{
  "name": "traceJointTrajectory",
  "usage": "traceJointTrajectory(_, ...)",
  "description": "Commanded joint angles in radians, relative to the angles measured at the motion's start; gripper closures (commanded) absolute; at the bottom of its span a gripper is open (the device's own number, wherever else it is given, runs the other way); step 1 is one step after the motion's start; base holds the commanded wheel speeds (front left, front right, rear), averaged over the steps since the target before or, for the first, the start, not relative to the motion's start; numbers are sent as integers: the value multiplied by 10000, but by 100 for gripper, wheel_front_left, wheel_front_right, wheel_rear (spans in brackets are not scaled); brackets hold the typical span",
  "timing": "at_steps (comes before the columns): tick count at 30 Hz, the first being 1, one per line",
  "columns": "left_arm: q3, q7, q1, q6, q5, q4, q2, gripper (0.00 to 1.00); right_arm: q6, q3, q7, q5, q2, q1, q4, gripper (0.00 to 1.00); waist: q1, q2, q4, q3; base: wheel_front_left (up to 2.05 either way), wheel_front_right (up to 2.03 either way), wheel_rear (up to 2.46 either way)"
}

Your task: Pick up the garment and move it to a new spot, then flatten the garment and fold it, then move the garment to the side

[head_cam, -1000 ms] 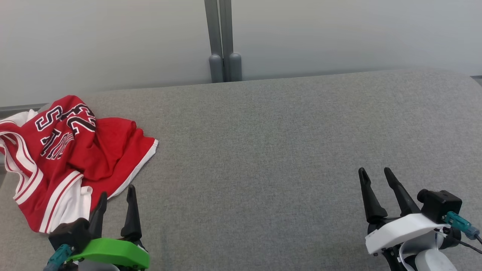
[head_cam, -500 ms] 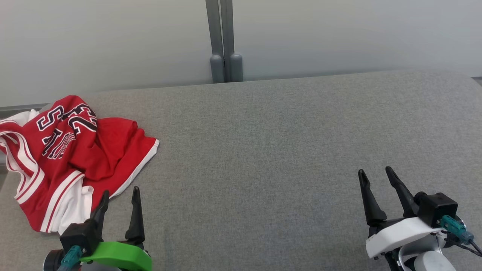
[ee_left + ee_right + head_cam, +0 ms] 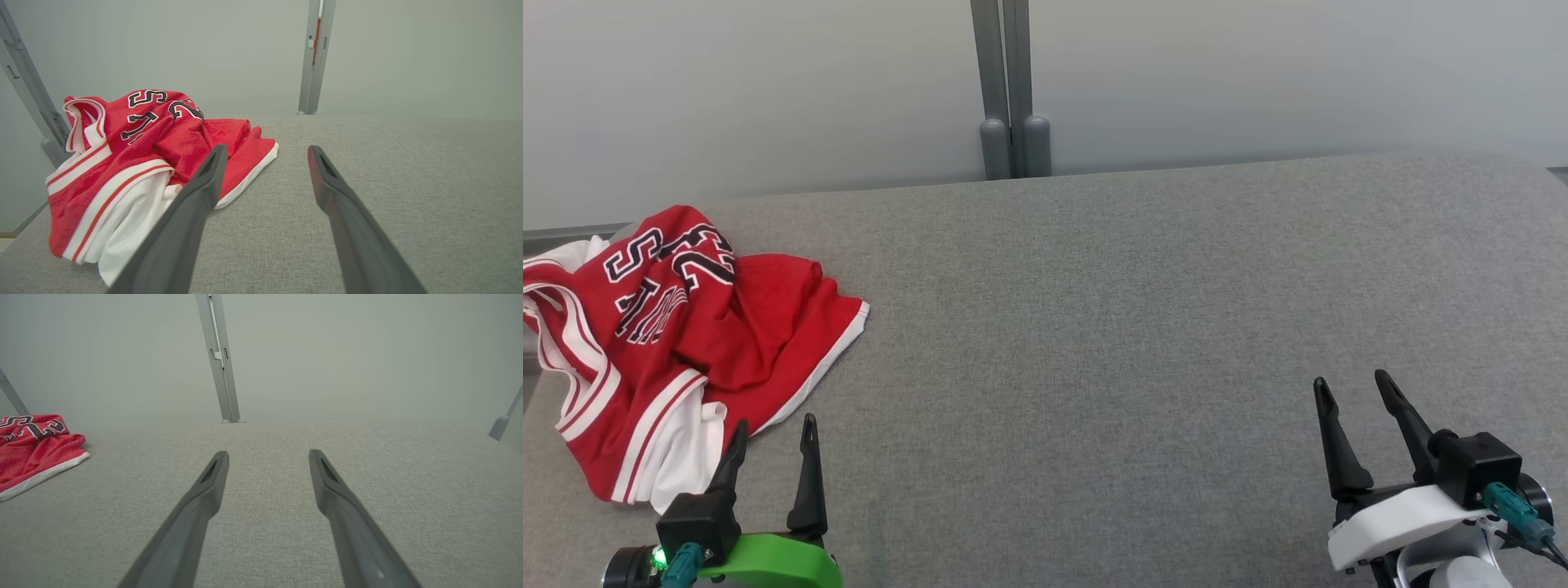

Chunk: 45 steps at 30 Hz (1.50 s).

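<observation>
Near edge: L gripper, green housing, jaws spread wide, nothing between them. Its outer fingertip sits just beside the garment's near hem; contact not confirmed. R gripper, white housing, likewise spread & empty, over plain upholstery, well apart from the garment. Mid: garment, a red jersey w/ white trim & black-outlined lettering, lies crumpled in 1 heap at the left end of the grey padded surface, reaching its left edge. The white inner side shows at the near end. Far: grey post upright against pale wall, behind the surface's back edge. Status, by judgement: 0 of 3 stages done. Garment not lifted, not flattened, not folded, not set aside. Approach for pick-up appears to be the step in hand, L arm best placed. Outstanding: grasp, relocate toward centre, spread flat, fold, shift to the side.
</observation>
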Motion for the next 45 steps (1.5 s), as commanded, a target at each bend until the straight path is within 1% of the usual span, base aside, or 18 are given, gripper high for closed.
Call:
traceJointTrajectory(1,62,-78,97,24,289,13,65,0,5,-63,-88,-228,8,62,-10,0,0,-1,0,-1,0,0,0)
traceJointTrajectory(13,163,-299,230,-3,1138,-3,22,0,6,-91,-308,-1007,-24,148,-1,0,0,-1,-29,-35,0,0,0)
traceJointTrajectory(30,404,-264,188,-166,870,90,-80,0,6,-365,-292,-666,144,182,133,0,0,-1,-84,-99,0,0,0)
traceJointTrajectory(34,349,-264,117,-193,844,126,-113,0,6,-398,-292,-660,123,241,72,0,0,-1,76,-122,0,0,0)
traceJointTrajectory(36,280,-264,59,-229,818,143,-126,0,6,-447,-292,-665,136,291,30,0,0,-1,316,-154,0,0,0)
traceJointTrajectory(38,169,-264,-34,-256,814,136,-143,0,6,-511,-291,-642,139,348,-12,0,0,-1,758,-195,0,0,0)
traceJointTrajectory(42,178,-264,-24,-220,661,105,-174,0,6,-382,-291,-645,171,463,-21,0,0,-1,1972,-303,0,0,0)
traceJointTrajectory(45,223,-264,74,-178,584,96,-210,0,6,-212,-291,-586,183,355,30,0,0,-1,3046,-376,0,0,0)
